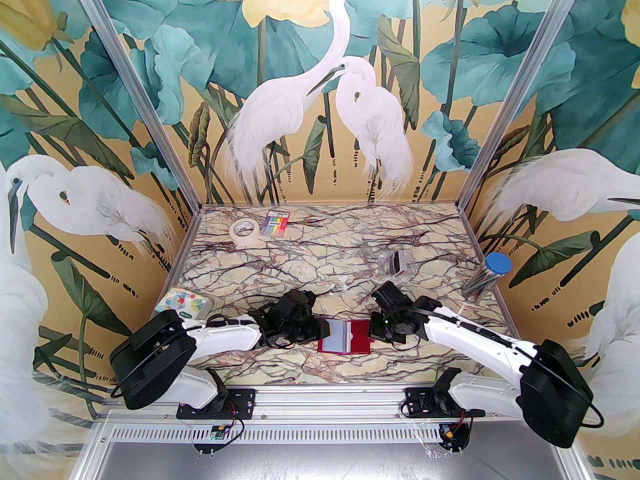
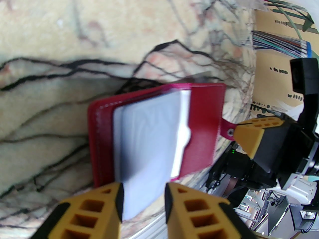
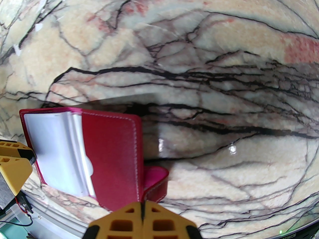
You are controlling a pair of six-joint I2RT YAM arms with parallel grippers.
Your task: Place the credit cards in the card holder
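The dark red card holder lies open on the marble table between my two grippers, its pale inner sleeves showing. The pale grey-lilac sleeves reach from the holder's fold back to my left gripper. Their near end shows in the gap between the yellow fingers. My right gripper is shut on the holder's right edge beside its snap tab. In the top view the left gripper and right gripper face each other across the holder.
A small clear plastic case with dark contents lies behind the right arm. A tube with a blue lid lies at the right edge. Tape roll and rainbow-striped packet sit at the back left, a patterned box at the left.
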